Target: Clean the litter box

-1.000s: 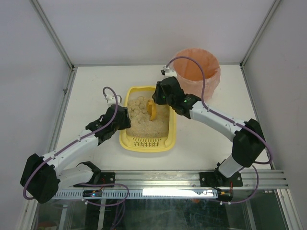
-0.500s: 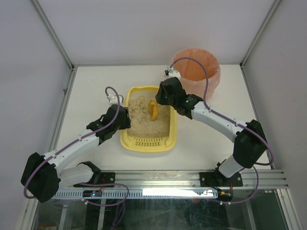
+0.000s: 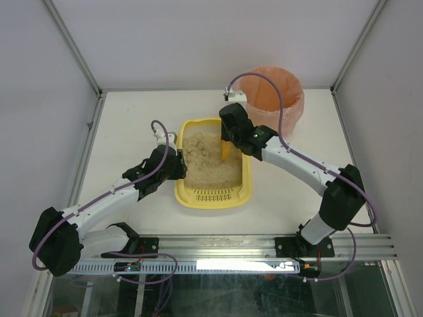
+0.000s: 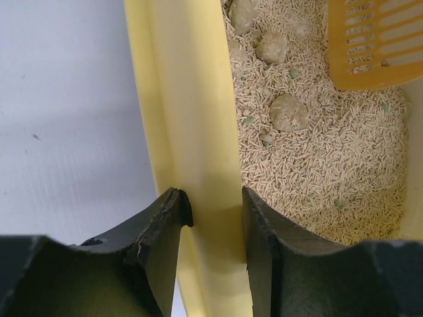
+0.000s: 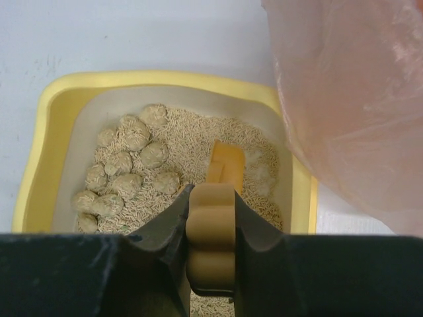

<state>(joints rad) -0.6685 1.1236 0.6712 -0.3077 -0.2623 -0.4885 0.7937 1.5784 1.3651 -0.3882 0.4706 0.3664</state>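
The pale-yellow litter box (image 3: 213,197) lies mid-table, its slotted grate at the near end, with beige litter and several clumps (image 5: 125,168) inside. My left gripper (image 3: 177,165) is shut on the box's left rim (image 4: 198,132), one jaw outside, one inside. My right gripper (image 3: 228,135) is shut on the handle of the orange scoop (image 5: 211,231). The scoop's slotted blade (image 5: 228,165) rests in the litter at the far right of the box; it also shows in the left wrist view (image 4: 373,39).
A round bin lined with a pink-orange bag (image 3: 271,99) stands at the back right, close beside the box's far right corner; the bag fills the right of the right wrist view (image 5: 357,99). Cage posts and walls ring the white table (image 3: 125,125).
The litter box has slid a little to the right, toward the bin, with my left gripper on its rim. My right gripper and scoop moved toward the far right of the box.
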